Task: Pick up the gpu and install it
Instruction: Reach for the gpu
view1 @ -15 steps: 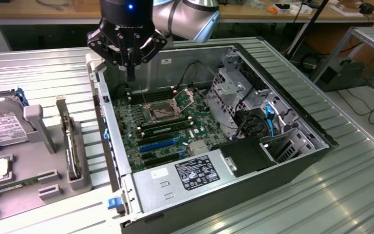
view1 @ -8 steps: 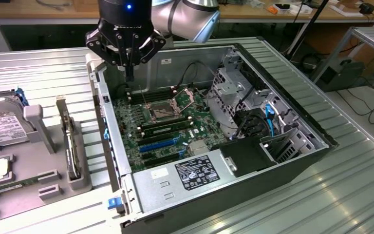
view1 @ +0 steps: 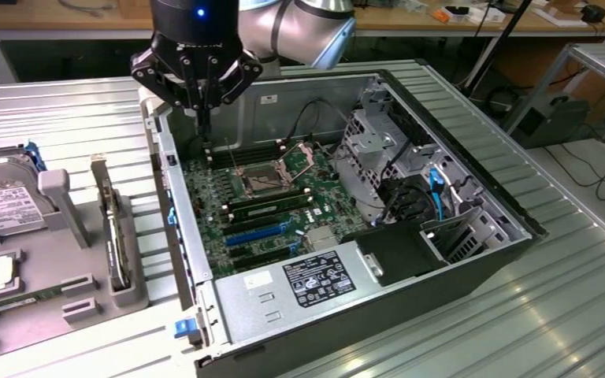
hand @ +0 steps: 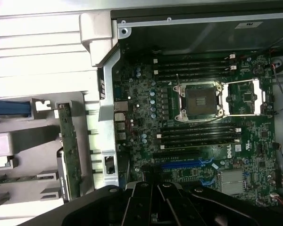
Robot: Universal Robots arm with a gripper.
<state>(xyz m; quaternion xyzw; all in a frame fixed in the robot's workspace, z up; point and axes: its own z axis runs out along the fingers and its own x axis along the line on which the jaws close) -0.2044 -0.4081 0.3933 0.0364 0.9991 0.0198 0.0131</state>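
Pincer (view1: 204, 126) closed, empty, above Dell-marked motherboard (hand: 203, 141); gpu (view1: 113, 236) apart in holder (view1: 129, 291).

A robotics workshop or lab: an arm (view1: 302, 27) over an open PC case (view1: 408, 315) on a ribbed metal table (view1: 566, 315), a parts rack (view1: 56, 197), and cables (view1: 85, 8) on a wooden table (view1: 418, 22) behind.
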